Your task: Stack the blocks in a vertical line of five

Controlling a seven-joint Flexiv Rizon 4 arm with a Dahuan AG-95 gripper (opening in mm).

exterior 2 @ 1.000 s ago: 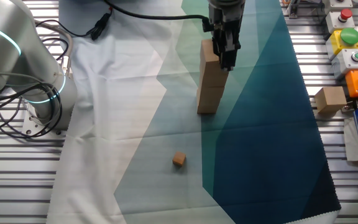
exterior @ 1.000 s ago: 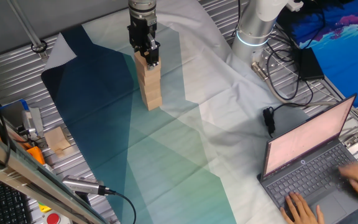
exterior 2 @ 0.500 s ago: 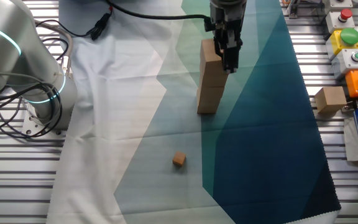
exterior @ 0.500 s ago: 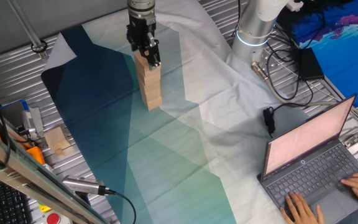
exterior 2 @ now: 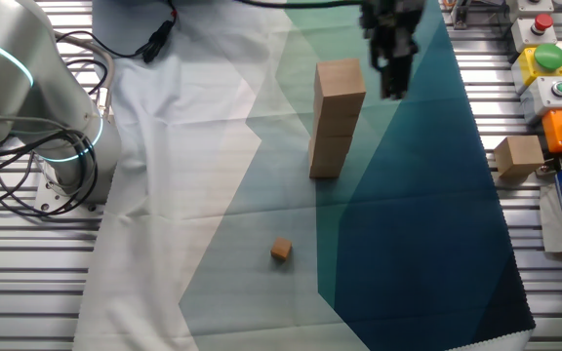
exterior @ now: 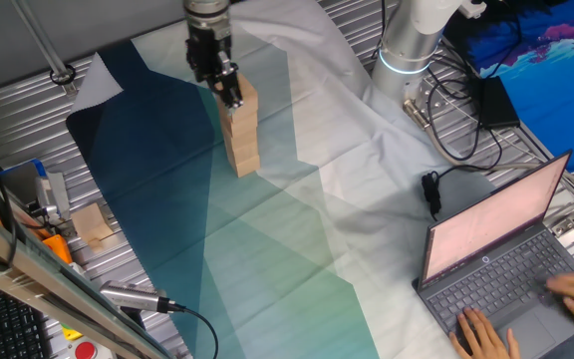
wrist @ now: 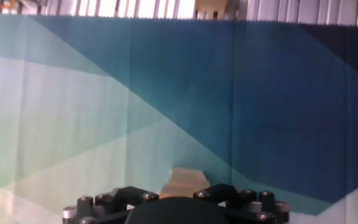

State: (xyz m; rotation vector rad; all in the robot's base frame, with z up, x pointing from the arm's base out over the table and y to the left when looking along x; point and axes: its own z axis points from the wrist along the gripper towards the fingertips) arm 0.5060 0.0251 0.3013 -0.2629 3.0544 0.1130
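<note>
Nothing is held between the fingers of the gripper (exterior 2: pixel 394 86), though their spread cannot be told; a second ago they were closed on the top of the stack of blocks (exterior 2: pixel 332 119), and are now shifted aside. The stack is left standing free on the cloth (exterior 2: pixel 427 224), so this placement is judged complete.

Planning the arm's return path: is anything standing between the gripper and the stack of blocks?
Nothing visible does. The gripper hangs beside the top of the stack of blocks, apart from it, with only open air between them and the cloth below.
</note>
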